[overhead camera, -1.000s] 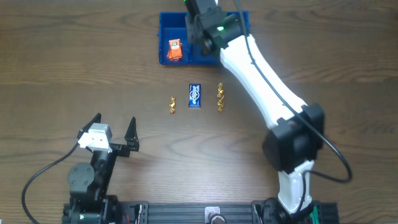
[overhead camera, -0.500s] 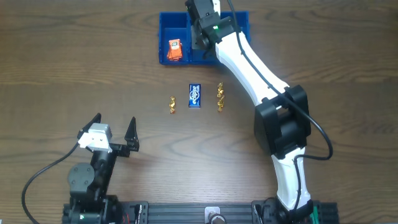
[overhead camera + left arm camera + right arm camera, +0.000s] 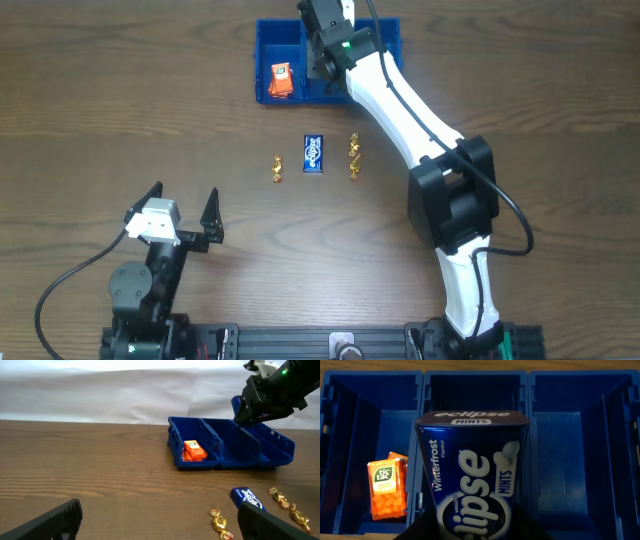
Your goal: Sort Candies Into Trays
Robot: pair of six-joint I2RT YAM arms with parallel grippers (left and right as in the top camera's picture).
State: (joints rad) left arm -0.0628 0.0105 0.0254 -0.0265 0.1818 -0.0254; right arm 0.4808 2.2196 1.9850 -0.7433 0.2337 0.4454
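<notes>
Right gripper [image 3: 250, 410] is pinching a blue mint tin [image 3: 472, 480], fingers clamped on its lower end, label facing the wrist camera. The tin hangs over the blue tray [image 3: 570, 374] at the far edge of the tabletop, lined up with the middle compartment. I read this as the drop step: the tin is held upright and centred between the two dividers so it can fall in without catching a wall. It is not yet released.

The left compartment already holds orange boxes [image 3: 385, 487], so I judge each bin takes one kind. The middle and right bins look bare from the wrist view.

Left gripper [image 3: 184, 195] sits near the near-left corner of the tabletop, fingers spread wide, holding nothing.

Left to sort, near the middle of the tabletop: a second blue tin [image 3: 313, 153] lying flat, a gold candy [image 3: 278, 168] just to its left, and more gold pieces [image 3: 353, 157] just to its right. All are apart from each other except the gold pieces on the right, which touch end to end.

Obstructions: none over the tray. The dividers are the only thing the tin could clip.
</notes>
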